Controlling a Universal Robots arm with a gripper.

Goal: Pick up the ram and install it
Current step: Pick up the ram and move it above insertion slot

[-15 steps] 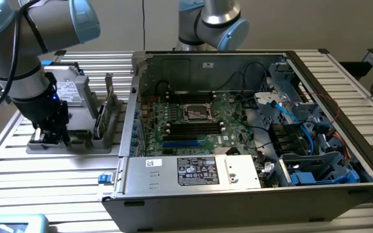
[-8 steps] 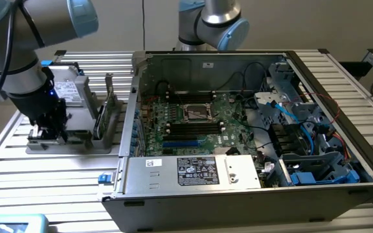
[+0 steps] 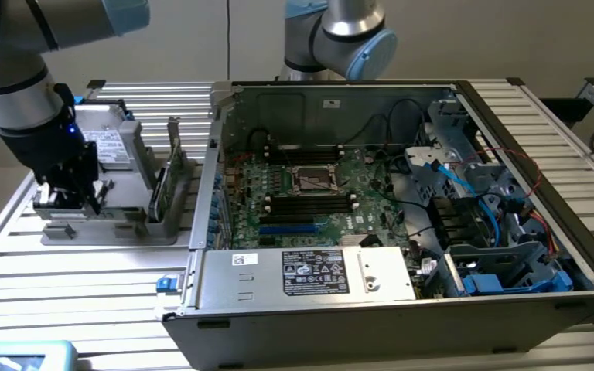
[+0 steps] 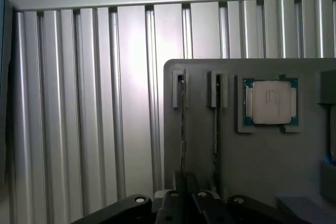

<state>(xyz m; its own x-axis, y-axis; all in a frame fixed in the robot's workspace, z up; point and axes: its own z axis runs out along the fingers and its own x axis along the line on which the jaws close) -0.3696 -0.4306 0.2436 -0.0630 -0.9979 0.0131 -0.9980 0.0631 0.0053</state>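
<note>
One ram stands on edge in the slots of a grey tray (image 3: 121, 232) at the exterior view's left; a second stick (image 3: 179, 164) beside it is in my gripper, lifted out of its slots. In the wrist view they show as thin edge-on strips, one ram (image 4: 182, 124) and the other stick (image 4: 217, 124), only the right one seated in the tray (image 4: 210, 156). My gripper (image 3: 70, 202) hangs low over the tray's side away from the computer case, gripping one of the sticks. In the wrist view, the gripper (image 4: 190, 203) has its black fingers (image 4: 178, 203) drawn together, with the left stick's thin edge running in between them.
An open computer case (image 3: 401, 309) lies at the exterior view's right, with its motherboard (image 3: 308, 193) and black and blue slots exposed. A processor chip (image 4: 270, 102) rests in a tray pocket. A second arm (image 3: 339, 31) stands behind the case. Ribbed aluminium table (image 3: 70, 286) surrounds the tray.
</note>
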